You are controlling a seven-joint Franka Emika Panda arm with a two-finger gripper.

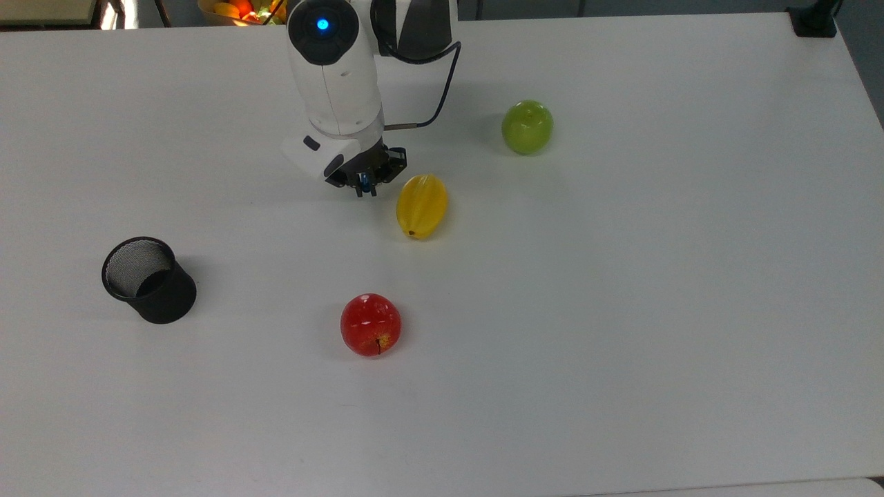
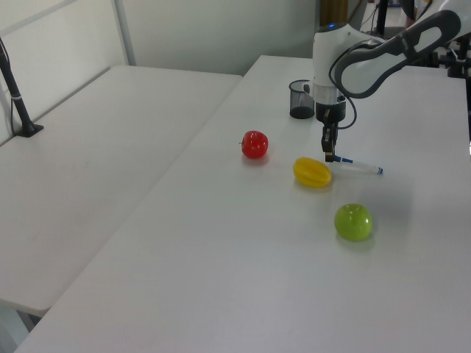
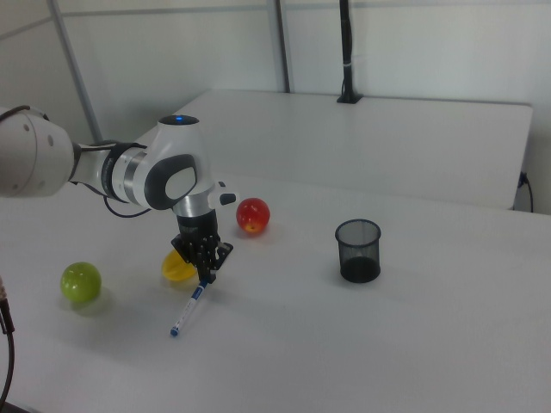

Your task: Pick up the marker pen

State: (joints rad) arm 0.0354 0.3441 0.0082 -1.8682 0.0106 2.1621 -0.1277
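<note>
The gripper [image 3: 205,277] is down at the table [image 1: 621,310], its fingers starting to open to let go of one end of the marker pen [image 3: 188,311].

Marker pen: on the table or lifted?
Tilted: the gripper is starting to let go of the marker pen at one end; whether its far tip touches the table cannot be told.

Desk [image 1: 621,310]: white, carries all the fruit.
Mesh pen cup [image 1: 148,279]: black, upright, at 9 o'clock in the top view.
Red apple [image 1: 371,324]: at 6 o'clock from the yellow fruit [image 1: 422,205].
Green apple [image 1: 527,127]: at 1 o'clock from the yellow fruit, well apart.
</note>
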